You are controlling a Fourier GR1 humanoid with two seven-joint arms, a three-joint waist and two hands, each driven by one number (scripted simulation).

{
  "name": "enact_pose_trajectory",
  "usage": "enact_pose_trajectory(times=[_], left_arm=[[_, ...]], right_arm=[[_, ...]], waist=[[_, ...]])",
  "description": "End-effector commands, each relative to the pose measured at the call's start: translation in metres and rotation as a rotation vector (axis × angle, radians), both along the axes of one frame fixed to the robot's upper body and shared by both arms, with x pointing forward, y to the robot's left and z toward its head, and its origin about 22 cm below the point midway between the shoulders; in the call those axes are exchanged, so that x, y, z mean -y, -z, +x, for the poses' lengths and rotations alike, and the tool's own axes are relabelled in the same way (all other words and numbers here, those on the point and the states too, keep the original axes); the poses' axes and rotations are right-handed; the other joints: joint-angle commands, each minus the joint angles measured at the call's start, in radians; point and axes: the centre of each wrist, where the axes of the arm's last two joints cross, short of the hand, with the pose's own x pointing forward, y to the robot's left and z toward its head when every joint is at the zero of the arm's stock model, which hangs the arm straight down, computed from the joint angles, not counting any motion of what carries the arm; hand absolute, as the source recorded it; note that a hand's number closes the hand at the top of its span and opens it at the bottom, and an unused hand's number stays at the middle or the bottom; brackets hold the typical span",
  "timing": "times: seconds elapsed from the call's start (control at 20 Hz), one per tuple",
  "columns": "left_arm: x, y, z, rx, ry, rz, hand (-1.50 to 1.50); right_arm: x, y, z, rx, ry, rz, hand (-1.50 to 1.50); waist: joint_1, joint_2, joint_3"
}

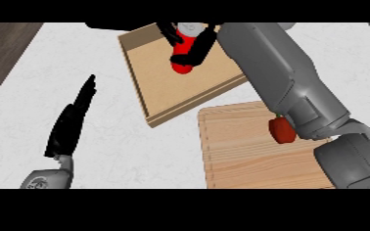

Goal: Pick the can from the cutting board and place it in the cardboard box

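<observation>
Nearest, the left hand (69, 122) is rested open, fingers straight. Beyond the cutting board (239, 151), the red can (184, 54) is held over the cardboard box (166, 78), right hand (189, 41) curled round its sides: rigid, light, probably slippery.

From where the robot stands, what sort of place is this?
Probably a kitchen counter. A wooden cutting board lies on a pale, marble-like counter top, with a small red vegetable, maybe a pepper, on it. Beside the board sits a shallow cardboard box, and the right hand holds a red can over it.
</observation>
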Motion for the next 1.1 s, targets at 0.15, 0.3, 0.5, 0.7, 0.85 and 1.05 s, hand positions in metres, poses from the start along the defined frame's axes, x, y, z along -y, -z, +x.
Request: enact_pose_trajectory(times=[0.15, 0.3, 0.5, 0.7, 0.85, 1.05], left_arm=[[-0.008, -0.008, 0.000, -0.007, 0.001, -0.009, 0.00], [-0.012, 0.009, -0.014, -0.004, 0.007, 0.008, 0.00], [-0.014, -0.002, -0.006, 0.006, 0.009, 0.013, 0.00], [0.003, -0.008, 0.005, 0.013, 0.020, 0.017, 0.00], [-0.006, -0.005, 0.004, 0.020, 0.006, 0.019, 0.00], [-0.006, -0.009, 0.003, 0.038, 0.012, 0.007, 0.00]], right_arm=[[-0.033, 0.046, -0.008, -0.114, -0.031, -0.110, -1.50], [-0.035, 0.055, -0.009, -0.127, -0.025, -0.104, -1.50], [-0.035, 0.052, -0.008, -0.193, -0.028, -0.037, -1.50], [-0.027, 0.059, -0.006, -0.318, 0.015, 0.137, -1.50], [-0.028, 0.045, -0.003, -0.425, 0.081, 0.269, -1.50], [-0.012, 0.041, 0.004, -0.558, 0.107, 0.366, -1.50]], waist=[[-0.010, -0.003, 0.000], [0.001, -0.002, 0.000], [0.009, -0.001, 0.000], [0.017, 0.006, 0.001], [0.018, 0.005, 0.000], [0.018, 0.012, 0.000]])
